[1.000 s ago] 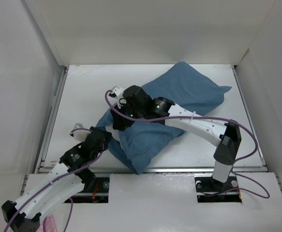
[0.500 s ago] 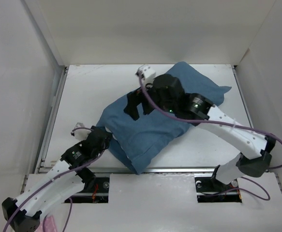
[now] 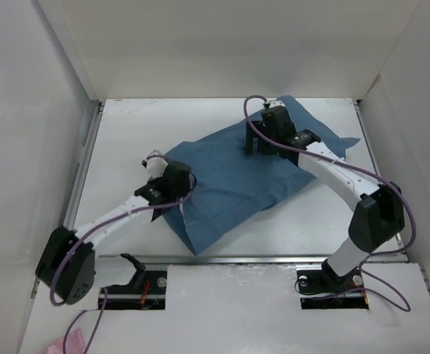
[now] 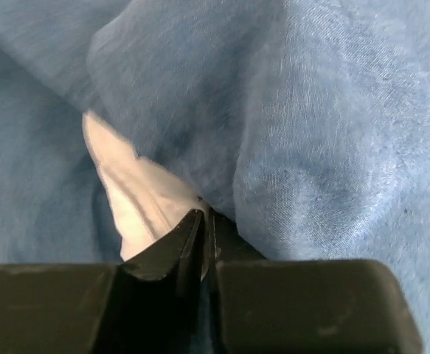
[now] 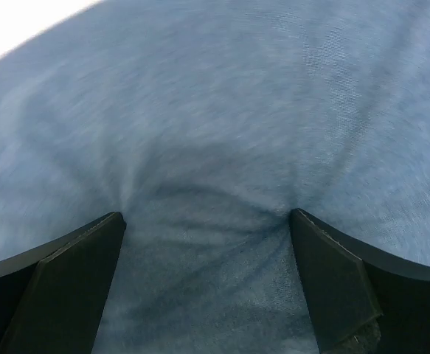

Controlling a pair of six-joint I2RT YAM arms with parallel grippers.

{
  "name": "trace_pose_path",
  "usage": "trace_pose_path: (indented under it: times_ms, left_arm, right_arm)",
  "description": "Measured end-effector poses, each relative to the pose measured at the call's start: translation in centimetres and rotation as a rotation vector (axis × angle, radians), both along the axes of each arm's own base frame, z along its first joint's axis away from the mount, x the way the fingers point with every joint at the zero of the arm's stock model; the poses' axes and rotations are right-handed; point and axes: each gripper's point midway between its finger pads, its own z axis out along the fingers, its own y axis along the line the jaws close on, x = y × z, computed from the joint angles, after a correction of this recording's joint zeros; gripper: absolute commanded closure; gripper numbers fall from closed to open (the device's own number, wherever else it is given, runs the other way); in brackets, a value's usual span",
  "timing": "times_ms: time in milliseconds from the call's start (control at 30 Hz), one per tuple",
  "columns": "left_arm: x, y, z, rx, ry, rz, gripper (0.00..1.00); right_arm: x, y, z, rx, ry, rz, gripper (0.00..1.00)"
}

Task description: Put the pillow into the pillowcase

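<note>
White table (image 3: 126, 133), blue pillowcase (image 3: 229, 184) mid-table, slanting near left to far right, white pillow (image 4: 137, 195) peeking from its near-left opening, right gripper (image 3: 257, 140) spread wide on far-right cloth, left gripper (image 4: 202, 221) pinched together at that opening.

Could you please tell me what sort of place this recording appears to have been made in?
Probably a lab robot workcell rather than a bedroom: plain white panels wall in a white table, and the left arm and right arm are mounted at its near edge.

Bright, even light; soft, blurred wrist views.
</note>
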Motion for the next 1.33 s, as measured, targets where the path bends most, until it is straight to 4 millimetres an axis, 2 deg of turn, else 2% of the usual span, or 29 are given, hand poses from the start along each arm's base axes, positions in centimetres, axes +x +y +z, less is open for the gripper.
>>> trace_pose_path:
  times_ms: [200,333,433,500,600,633,733,833,900,967,1033,1100,1167,1333]
  left_arm:
    - [9.1,2.5,0.8,0.115,0.008,0.099,1.0]
    - [16.0,5.5,2.4,0.149,-0.011,0.17,1.0]
    - [19.8,7.7,3.8,0.157,-0.029,0.218,1.0]
    - [20.9,9.2,4.8,0.17,-0.026,0.248,0.85]
    - [20.7,12.1,6.6,0.208,-0.023,0.317,0.53]
    - [20.4,13.2,7.4,0.218,-0.025,0.342,0.28]
    - [18.1,17.0,10.1,0.235,-0.028,0.442,0.0]
    - [15.2,20.4,14.5,0.231,-0.079,0.537,0.0]
    - [13.0,21.5,18.2,0.215,-0.153,0.567,0.0]
    - [11.0,21.0,21.8,0.19,-0.246,0.536,0.0]
    - [8.9,19.5,24.5,0.167,-0.335,0.473,0.0]
    - [6.9,17.7,25.9,0.151,-0.389,0.403,0.0]
    - [5.7,16.6,26.3,0.144,-0.415,0.352,0.0]
    - [5.0,16.3,25.3,0.172,-0.396,0.313,0.0]
  right_arm:
    - [-0.2,1.1,0.0,0.038,-0.044,0.03,0.0]
    - [-1.9,4.1,0.1,0.043,-0.051,0.12,0.0]
    - [-3.3,6.4,0.8,0.063,-0.055,0.199,0.0]
    - [-3.9,7.0,1.6,0.076,-0.059,0.229,0.0]
    - [-3.8,6.6,4.0,0.114,-0.085,0.238,0.0]
    - [-3.5,5.7,4.9,0.13,-0.098,0.225,0.0]
    - [-1.9,0.7,8.9,0.18,-0.183,0.104,0.0]
    - [-1.4,-5.4,14.1,0.209,-0.324,-0.067,0.0]
    - [-2.5,-8.7,17.6,0.224,-0.428,-0.177,0.0]
    - [-4.1,-10.8,20.3,0.241,-0.51,-0.258,0.0]
    - [-5.6,-12.4,22.2,0.257,-0.57,-0.318,0.0]
    - [-6.4,-13.4,22.7,0.264,-0.595,-0.361,0.0]
    - [-6.8,-14.0,22.2,0.255,-0.596,-0.388,0.0]
    - [-6.6,-14.0,18.2,0.211,-0.518,-0.393,0.0]
